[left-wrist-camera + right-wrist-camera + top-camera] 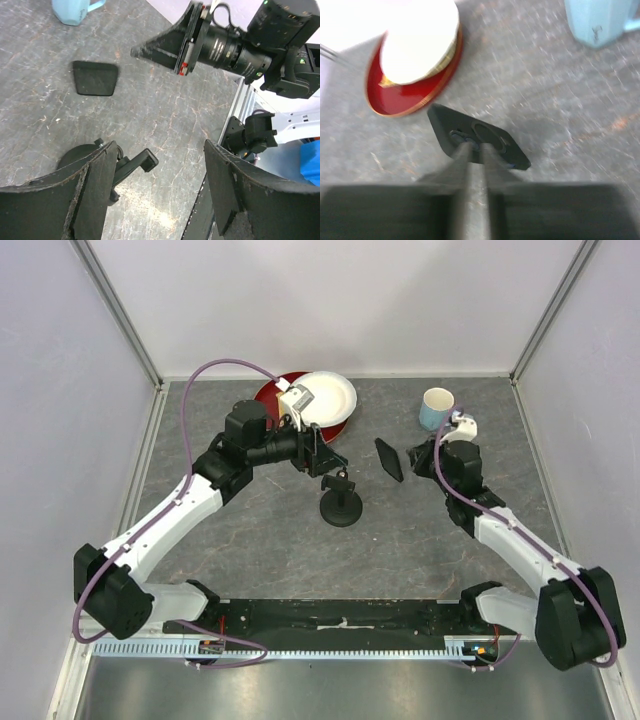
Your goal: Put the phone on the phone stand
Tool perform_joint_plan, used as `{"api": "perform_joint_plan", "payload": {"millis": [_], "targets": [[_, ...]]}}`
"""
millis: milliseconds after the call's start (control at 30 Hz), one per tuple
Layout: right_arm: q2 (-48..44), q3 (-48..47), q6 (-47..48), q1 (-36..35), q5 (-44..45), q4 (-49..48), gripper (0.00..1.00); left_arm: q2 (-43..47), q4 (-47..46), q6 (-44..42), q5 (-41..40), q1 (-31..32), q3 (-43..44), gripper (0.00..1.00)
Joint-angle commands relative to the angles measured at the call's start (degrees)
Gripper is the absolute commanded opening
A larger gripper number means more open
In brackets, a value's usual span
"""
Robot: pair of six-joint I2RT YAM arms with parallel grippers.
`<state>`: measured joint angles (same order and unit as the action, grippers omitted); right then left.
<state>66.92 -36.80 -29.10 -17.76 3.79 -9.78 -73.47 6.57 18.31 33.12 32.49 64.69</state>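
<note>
The phone [389, 459] is tilted over the table [250, 540], by the right gripper [413, 456]. That gripper's fingers are set almost together, with their tips by the phone's end. Contact cannot be told, and a move to the stand is judged likely. The left gripper [325, 462] is spread wide just by the stand's head, presumably to steady it.

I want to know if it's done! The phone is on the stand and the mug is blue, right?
No. The phone is tilted over the table, apart from the phone stand, as the top view shows. The mug is blue.
</note>
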Motion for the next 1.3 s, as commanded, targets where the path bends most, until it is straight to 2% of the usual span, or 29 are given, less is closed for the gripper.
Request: {"api": "perform_joint_plan", "payload": {"millis": [0,100,167,233,267,300,333,400,433,500,533,633,700,733,867,1000,1067,1267], "targets": [[-4.2,2.6,-3.2,-0.2,0.4,-13.9,0.00,2.3,-3.9,-1.5,1.3,1.5,-0.4,0.77],[-4.6,2.0,-0.6,-0.1,1.6,-11.9,0.00,2.1,-3.9,-1.7,1.0,1.8,-0.6,0.77],[-2.3,-1.0,4.5,-0.1,2.2,-3.8,0.00,2.1,-3.7,-1.9,0.5,1.8,-0.6,0.77],[-0.1,-4.8,7.6,-0.2,1.3,-0.3,0.01,2.2,-3.6,-1.9,0.4,1.8,-0.6,0.77],[1.8,-6.0,8.9,-0.3,-0.9,1.3,0.04,2.2,-3.7,-1.9,0.1,1.8,-0.7,0.77],[2.9,-6.4,11.8,-0.2,-2.5,1.5,0.10,2.4,-3.7,-2.0,0.0,1.8,-0.8,0.77],[4.2,-7.0,13.4,-0.2,-5.5,2.0,0.24,2.4,-3.6,-2.0,-0.1,1.8,-0.8,0.77],[8.9,-10.2,17.2,-0.3,-10.7,5.6,0.39,2.6,-3.6,-2.0,-0.6,1.8,-1.0,0.77],[10.7,-11.4,18.5,-0.8,-11.6,6.8,0.54,2.7,-3.7,-2.0,-0.8,1.8,-1.1,0.77],[15.2,-13.6,20.5,-1.8,-12.1,8.5,0.65,2.8,-3.7,-2.0,-1.1,1.8,-1.1,0.77],[16.6,-14.2,21.0,-2.6,-11.4,8.6,0.74,3.2,-3.7,-1.9,-1.4,1.8,-1.1,0.77],[22.4,-18.2,16.9,-2.5,-8.5,9.5,0.82,3.7,-3.7,-1.5,-2.7,1.8,-1.5,0.77],[27.0,-22.4,14.1,-2.6,-9.8,11.4,0.83,3.9,-3.6,-1.4,-2.9,1.8,-1.5,0.77],[28.3,-23.1,11.2,-3.0,-12.5,10.8,0.85,4.0,-3.5,-1.4,-3.4,1.8,-1.5,0.77],[35.4,-27.3,8.1,-4.7,-13.4,7.9,0.84,4.1,-2.6,-1.7,-4.3,1.8,-1.2,0.77],[42.8,-34.0,9.2,-5.0,-16.3,9.2,0.79,4.1,-2.4,-1.6,-4.4,1.8,-1.1,0.77],[47.0,-38.9,10.2,-5.0,-16.4,14.0,0.73,4.2,-2.4,-1.6,-4.3,1.9,-1.1,0.77],[49.0,-40.6,11.6,-4.9,-16.6,18.3,0.70,4.5,-2.1,-1.9,-4.6,1.8,-0.9,0.77]]}}
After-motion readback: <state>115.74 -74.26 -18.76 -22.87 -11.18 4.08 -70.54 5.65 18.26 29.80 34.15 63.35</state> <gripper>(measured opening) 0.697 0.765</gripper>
